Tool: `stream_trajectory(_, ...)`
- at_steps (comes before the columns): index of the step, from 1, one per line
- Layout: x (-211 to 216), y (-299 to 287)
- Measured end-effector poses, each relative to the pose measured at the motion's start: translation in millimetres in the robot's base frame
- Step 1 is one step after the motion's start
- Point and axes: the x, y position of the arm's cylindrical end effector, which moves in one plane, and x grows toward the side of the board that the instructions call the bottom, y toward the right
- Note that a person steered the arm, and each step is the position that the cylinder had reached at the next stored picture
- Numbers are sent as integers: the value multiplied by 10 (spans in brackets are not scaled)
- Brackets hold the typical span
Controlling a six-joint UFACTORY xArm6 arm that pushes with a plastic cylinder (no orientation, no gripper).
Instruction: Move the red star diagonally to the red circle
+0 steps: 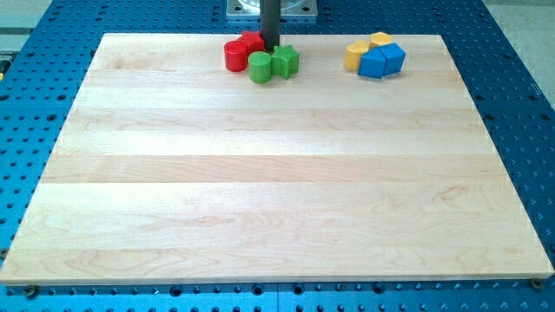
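The red star [251,41] lies near the board's top edge, left of centre, touching the red circle [235,56], which sits just below and to its left. My tip [270,48] stands right beside the red star's right side, just above the green blocks. The rod comes down from the view's top.
A green circle [260,67] and a green star [284,61] sit just below my tip, touching the red blocks. At the top right are two yellow blocks [355,55] [380,39] and two blue blocks [373,62] [392,57]. The wooden board [277,191] lies on a blue perforated table.
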Motion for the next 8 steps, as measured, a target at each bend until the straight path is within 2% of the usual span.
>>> stream_trajectory(1,441,-390)
stream_trajectory(2,597,-144)
stream_trajectory(3,598,-861)
stream_trajectory(5,672,-1576)
stream_trajectory(6,547,-2017)
stream_trajectory(7,371,-1366)
stream_trajectory(8,-84,-499)
